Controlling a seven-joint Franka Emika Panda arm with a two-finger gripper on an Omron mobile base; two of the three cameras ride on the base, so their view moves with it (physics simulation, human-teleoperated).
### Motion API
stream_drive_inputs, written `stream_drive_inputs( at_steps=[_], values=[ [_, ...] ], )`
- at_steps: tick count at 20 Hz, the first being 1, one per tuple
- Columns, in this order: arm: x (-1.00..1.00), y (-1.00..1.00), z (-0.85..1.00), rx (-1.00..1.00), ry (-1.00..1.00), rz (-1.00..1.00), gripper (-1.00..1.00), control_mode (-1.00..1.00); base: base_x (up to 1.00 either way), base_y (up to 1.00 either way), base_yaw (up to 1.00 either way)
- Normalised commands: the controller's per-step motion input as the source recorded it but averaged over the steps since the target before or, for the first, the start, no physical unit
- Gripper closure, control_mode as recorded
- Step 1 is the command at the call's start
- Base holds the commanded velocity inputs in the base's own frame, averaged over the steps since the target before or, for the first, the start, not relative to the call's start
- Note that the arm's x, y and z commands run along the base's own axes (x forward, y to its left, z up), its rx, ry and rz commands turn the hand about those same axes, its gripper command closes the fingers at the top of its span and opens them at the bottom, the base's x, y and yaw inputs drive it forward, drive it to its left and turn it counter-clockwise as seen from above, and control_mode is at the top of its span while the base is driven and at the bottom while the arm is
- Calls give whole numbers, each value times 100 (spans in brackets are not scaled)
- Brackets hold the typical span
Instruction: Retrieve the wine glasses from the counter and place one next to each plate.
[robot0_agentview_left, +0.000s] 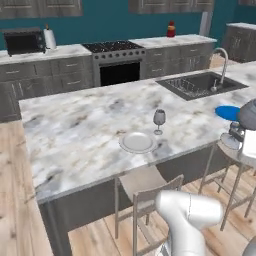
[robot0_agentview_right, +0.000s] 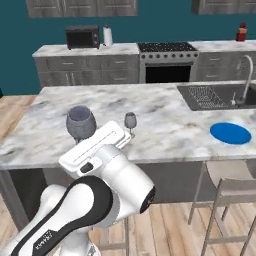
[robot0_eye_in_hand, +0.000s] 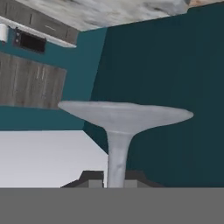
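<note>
One wine glass (robot0_agentview_left: 159, 120) stands upright on the marbled island surface (robot0_agentview_left: 75, 135), just beside the pale plate (robot0_agentview_left: 138, 142). The second wine glass (robot0_agentview_right: 80, 123) is up in the air over the island's near edge, its stem (robot0_eye_in_hand: 117, 157) clamped in the gripper (robot0_eye_in_hand: 114, 178). The blue plate (robot0_agentview_right: 230, 133) lies near the sink (robot0_agentview_right: 215, 96).

Pale plate (robot0_agentview_left: 138, 142) hidden, right base view

You get even, diffuse light, bright, with no clear source. Shadows are faint: a soft smudge beneath the pale plate (robot0_agentview_left: 137, 142) on the island (robot0_agentview_left: 85, 130). No glare. All three views are low-resolution and slightly soft; edges show no bending.
</note>
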Motion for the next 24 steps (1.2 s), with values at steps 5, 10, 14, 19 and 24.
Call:
stream_drive_inputs(
  at_steps=[5,10,14,19,24],
  values=[
    [0,0,0,0,0,0,100,100,-33,-82,71],
    [0,0,0,0,0,0,100,100,-24,-100,30],
    [0,0,0,0,0,0,100,100,-55,-100,19],
    [0,0,0,0,0,0,100,100,-36,-100,0],
    [0,0,0,0,0,0,100,100,7,-100,0]
  ],
)
